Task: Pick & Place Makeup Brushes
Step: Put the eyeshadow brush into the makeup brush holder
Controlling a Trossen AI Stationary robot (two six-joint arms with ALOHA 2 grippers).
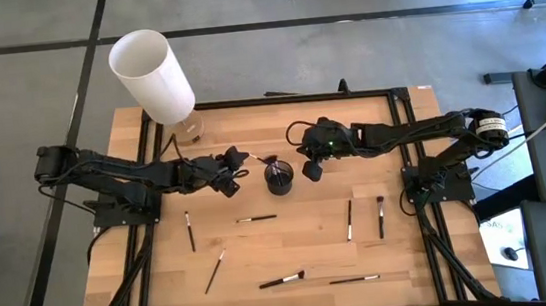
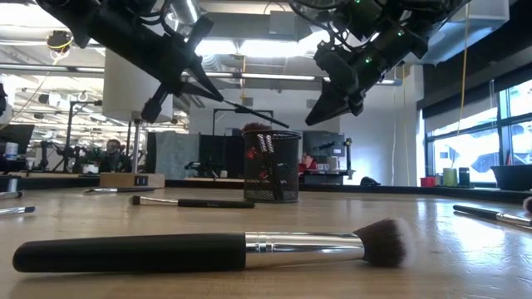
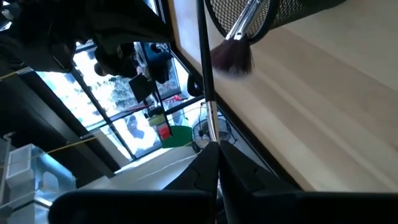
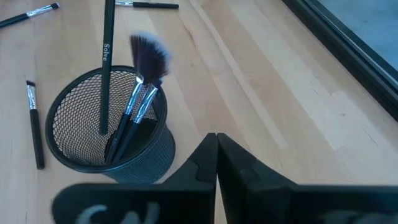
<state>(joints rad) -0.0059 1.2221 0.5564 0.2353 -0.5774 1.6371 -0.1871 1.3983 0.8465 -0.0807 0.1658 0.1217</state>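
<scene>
High view: left end effector [image 1: 231, 167] grips a makeup brush [image 1: 251, 158] beside the mesh cup [image 1: 278, 177]; right end effector [image 1: 312, 168] hovers closed, empty.

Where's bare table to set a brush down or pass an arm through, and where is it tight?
Bare wood lies along the table's left edge beside the leftmost brush, and in the right rear corner. Brushes crowd the front middle. It is tightest at the mesh cup, flanked by the left tool holding a brush and the shut right tool.

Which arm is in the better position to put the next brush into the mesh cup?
Left. The left gripper already holds a brush whose end is inside the mesh cup. The right gripper is shut and empty beside it.
</scene>
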